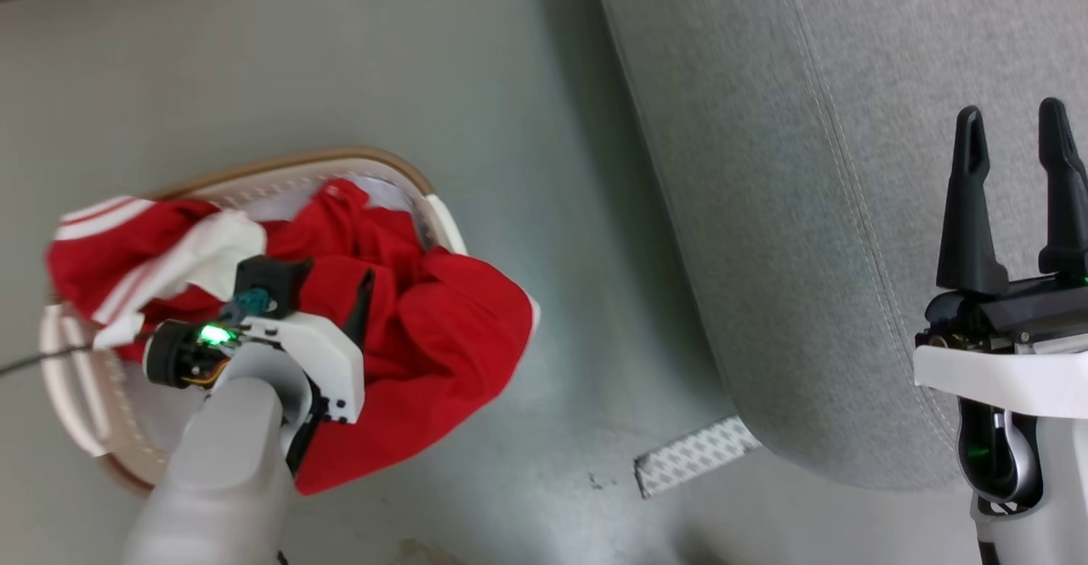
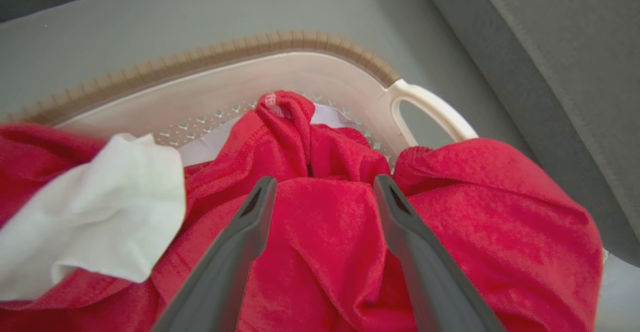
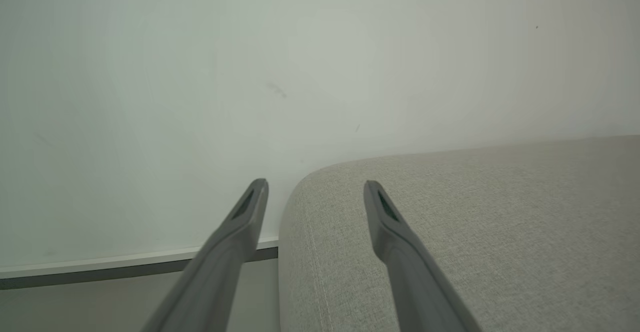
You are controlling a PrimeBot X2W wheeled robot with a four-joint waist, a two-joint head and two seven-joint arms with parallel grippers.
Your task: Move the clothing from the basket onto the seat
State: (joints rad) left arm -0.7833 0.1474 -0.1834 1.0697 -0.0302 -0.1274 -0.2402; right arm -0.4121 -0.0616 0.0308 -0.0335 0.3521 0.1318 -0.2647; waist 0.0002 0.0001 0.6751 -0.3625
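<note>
While the clothes [image 1: 442,327] lay heaped in the basket [image 1: 374,161] beside the sofa [image 1: 807,208], the left gripper [image 2: 325,187] hung spread just over them, gripping nothing. It would do best to sink deeper before pinching, I reckoned. The right gripper [image 1: 1011,119] hovered, spread and empty, above the sofa.

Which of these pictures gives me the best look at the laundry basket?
The head view: from above it takes in the basket end to end, its oval rim showing around the red clothing. The left wrist view gives a close look at just its far rim and one handle. The right wrist view faces the seat and a pale wall.
</note>
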